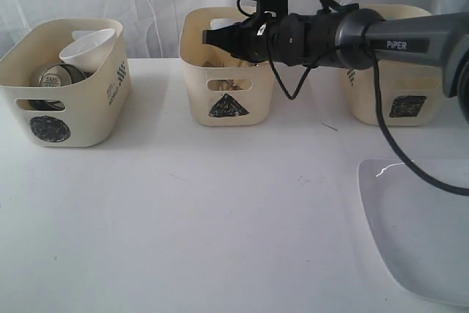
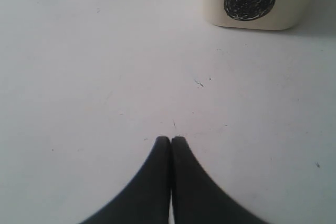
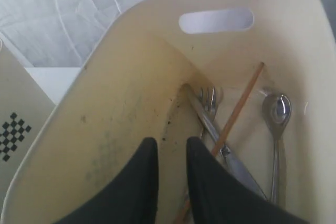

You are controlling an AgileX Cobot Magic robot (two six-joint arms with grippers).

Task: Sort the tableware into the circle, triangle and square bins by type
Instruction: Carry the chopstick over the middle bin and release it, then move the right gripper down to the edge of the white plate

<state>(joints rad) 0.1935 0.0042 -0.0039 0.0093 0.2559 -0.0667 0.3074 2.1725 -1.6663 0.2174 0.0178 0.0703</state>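
Well, the right gripper (image 3: pixel 172 146), fingers apart and empty, could tip the triangle bin (image 1: pixel 194 78) swinging low to the plate (image 1: pixel 418 240) at 4 o'clock

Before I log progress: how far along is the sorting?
Done: small white bowl, steel mug in circle-marked cream tub; steel spoon, wooden chopstick in triangle-marked tub. In hand: nothing; right gripper open over it. Left: large white square plate on table.

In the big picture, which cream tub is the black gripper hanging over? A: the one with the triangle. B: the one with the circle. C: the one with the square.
A: the right gripper hangs over the cream plastic tub with the black triangle, its camera looking down on a steel spoon inside.
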